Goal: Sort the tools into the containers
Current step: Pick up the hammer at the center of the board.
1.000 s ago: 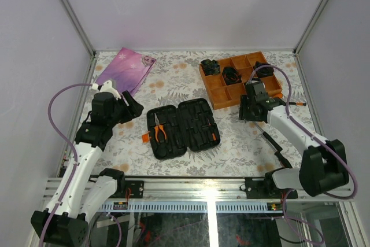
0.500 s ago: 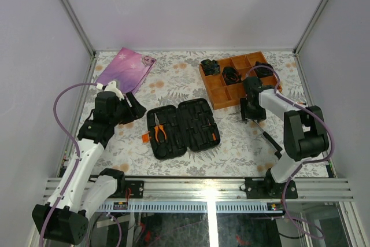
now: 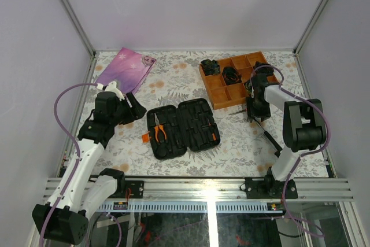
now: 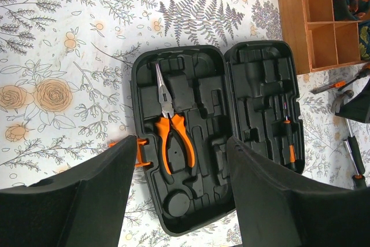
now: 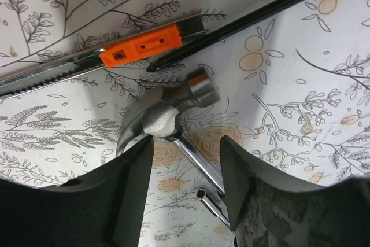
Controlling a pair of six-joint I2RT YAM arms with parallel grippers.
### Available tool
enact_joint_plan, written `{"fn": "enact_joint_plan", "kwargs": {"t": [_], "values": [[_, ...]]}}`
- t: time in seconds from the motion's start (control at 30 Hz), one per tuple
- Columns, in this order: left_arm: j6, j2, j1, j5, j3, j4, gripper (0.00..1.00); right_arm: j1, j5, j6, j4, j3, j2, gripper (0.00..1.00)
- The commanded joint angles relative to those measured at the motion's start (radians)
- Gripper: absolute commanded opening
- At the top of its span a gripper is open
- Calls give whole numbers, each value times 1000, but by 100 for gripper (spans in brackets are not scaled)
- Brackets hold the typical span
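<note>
Right tool (image 5: 186, 148) has its jaws apart, straddling the neck of a hammer (image 5: 165, 114) without clamping it; the hammer lies on the counter (image 5: 300, 102) toward the right edge, just near of the tray (image 3: 221, 95). Left tool (image 4: 182, 143) also has its jaws apart, over the open black case (image 4: 260, 67) mid-counter toward the near edge. The case's left half holds pliers (image 4: 170, 128), the right half one small screwdriver (image 4: 287, 140). The orange tray sits at the far right corner, with black bundles (image 3: 210, 66) in its far compartments. An orange cutter (image 5: 139, 47) and a long black driver (image 5: 231, 27) lie just beside the hammer head. A pink pouch (image 3: 124, 69) lies at the far left corner.
</note>
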Motion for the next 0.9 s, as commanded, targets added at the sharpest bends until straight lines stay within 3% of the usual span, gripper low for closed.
{"fn": "enact_joint_plan", "kwargs": {"t": [0.0,0.3,0.57,0.77,0.87], "values": [[18,-6,7,12,-7,38,63,-7,-85,-21,6,29,31,54],[17,-2,7,8,-5,35,63,5,-254,38,99,-44,5,35],[14,9,10,8,-7,36,63,81,-229,134,128,-93,-48,20],[12,13,9,8,-6,37,63,168,-192,206,155,-128,-93,16],[13,17,9,12,-6,36,63,193,-186,223,176,-144,-95,22]]}}
